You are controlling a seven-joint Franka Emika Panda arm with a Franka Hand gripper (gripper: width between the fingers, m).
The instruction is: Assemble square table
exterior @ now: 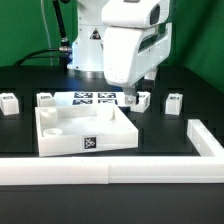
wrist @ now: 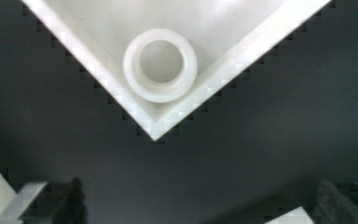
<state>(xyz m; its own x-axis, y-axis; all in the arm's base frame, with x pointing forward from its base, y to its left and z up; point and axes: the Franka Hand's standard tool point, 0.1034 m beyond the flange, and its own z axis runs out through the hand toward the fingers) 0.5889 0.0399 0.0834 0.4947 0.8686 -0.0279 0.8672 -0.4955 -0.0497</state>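
Note:
The white square tabletop (exterior: 60, 138) lies tray-side up on the black table, with a tag on its front wall. My gripper (exterior: 130, 97) hangs over its far right corner, beside a white leg (exterior: 143, 100). In the wrist view that corner (wrist: 158, 120) shows as a white point with a round socket (wrist: 162, 62). My gripper (wrist: 197, 205) is open; the dark fingertips (wrist: 51, 200) stand wide apart with only black table between them. Three more legs stand in the far row: one (exterior: 10, 102), another (exterior: 45, 97), and one (exterior: 175, 101) at the exterior view's right.
The marker board (exterior: 92, 98) lies flat behind the tabletop. A long white L-shaped border rail (exterior: 110, 172) runs along the front and turns up at the exterior view's right (exterior: 207, 140). The arm's white body (exterior: 130, 45) hides part of the back.

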